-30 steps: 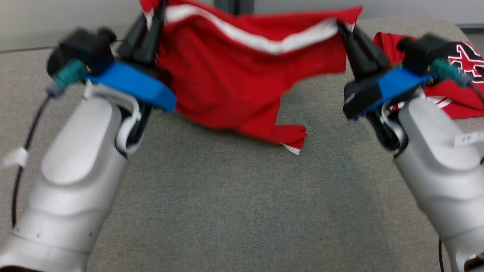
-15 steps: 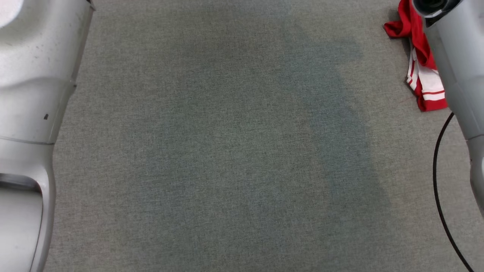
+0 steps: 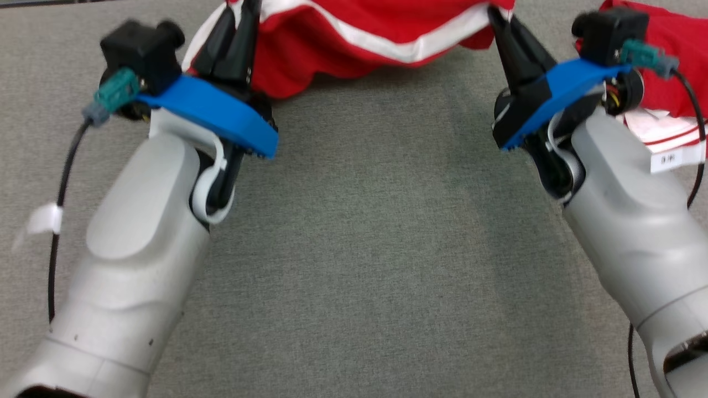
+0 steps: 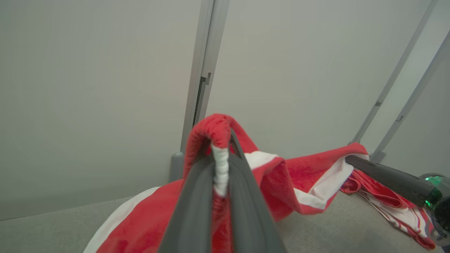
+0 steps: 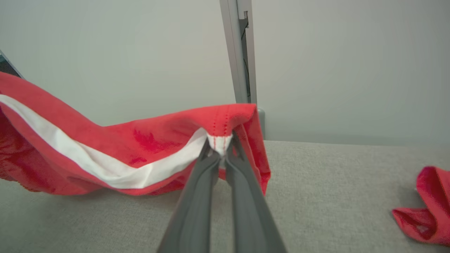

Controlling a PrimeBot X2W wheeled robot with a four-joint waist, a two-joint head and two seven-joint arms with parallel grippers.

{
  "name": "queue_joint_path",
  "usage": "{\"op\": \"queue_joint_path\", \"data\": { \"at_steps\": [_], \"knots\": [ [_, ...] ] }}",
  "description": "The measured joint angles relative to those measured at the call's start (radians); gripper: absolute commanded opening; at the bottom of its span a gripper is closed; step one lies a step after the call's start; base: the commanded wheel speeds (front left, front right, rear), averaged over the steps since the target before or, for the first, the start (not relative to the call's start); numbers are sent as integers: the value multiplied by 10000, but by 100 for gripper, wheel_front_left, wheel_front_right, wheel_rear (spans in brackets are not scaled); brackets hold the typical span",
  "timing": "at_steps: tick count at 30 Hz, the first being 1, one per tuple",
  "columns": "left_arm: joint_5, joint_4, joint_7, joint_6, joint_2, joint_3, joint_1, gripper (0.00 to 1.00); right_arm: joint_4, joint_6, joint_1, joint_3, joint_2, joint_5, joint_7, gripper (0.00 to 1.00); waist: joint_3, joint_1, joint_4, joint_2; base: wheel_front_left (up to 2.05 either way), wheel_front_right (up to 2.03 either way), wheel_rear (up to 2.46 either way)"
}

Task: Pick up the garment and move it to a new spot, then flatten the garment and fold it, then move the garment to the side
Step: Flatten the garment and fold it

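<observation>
The garment [image 3: 354, 33], red with a white stripe [image 3: 387, 50] along its upper edge, hangs at the far side of the table [image 3: 376, 249], spread between the two grippers. The upper edge sags in a shallow curve between the two grip points. Whether the lower part touches the table cannot be told. The left gripper [image 3: 243, 8] is clamped on one end of the striped edge: in the left wrist view, white cloth is pinched between its fingers and a red fold rises over the tips. The right gripper [image 3: 492, 11] is clamped on the other end: in the right wrist view, its tips meet on a white stitched corner just under the red hem. Both sets of fingers point away from the robot, toward the wall [image 4: 88, 88]. A grey post [image 4: 205, 70] stands upright in the wall behind the garment. A second garment [image 3: 669, 55], red with white trim, lies crumpled on the table just beside the right arm, apart from the held one. A black cable [image 3: 58, 221] runs down beside the left forearm.
</observation>
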Motion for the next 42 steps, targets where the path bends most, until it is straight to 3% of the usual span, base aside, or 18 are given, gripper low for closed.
{"op": "queue_joint_path", "data": {
  "at_steps": [12,23,32,42],
  "knots": [
    [953,-2280,-4,0,165,786,5705,0,-2286,0,4979,612,-1018,242,-10,0,-1530,-5,455,-5,0,0,0],
    [1335,-3662,-2,0,77,566,9125,0,-4080,0,8736,-190,-1419,541,-10,0,-2735,-5,446,-6,0,0,0],
    [1327,-4171,-2,0,33,466,9878,0,-5582,0,10260,-1946,-1417,121,150,0,-2957,-2,621,-6,0,0,0],
    [1041,-4347,-2,0,-326,31,9080,0,-6337,0,9564,-3290,-1277,-508,928,0,-2874,-2,1099,-4,0,0,0]
  ]
}}
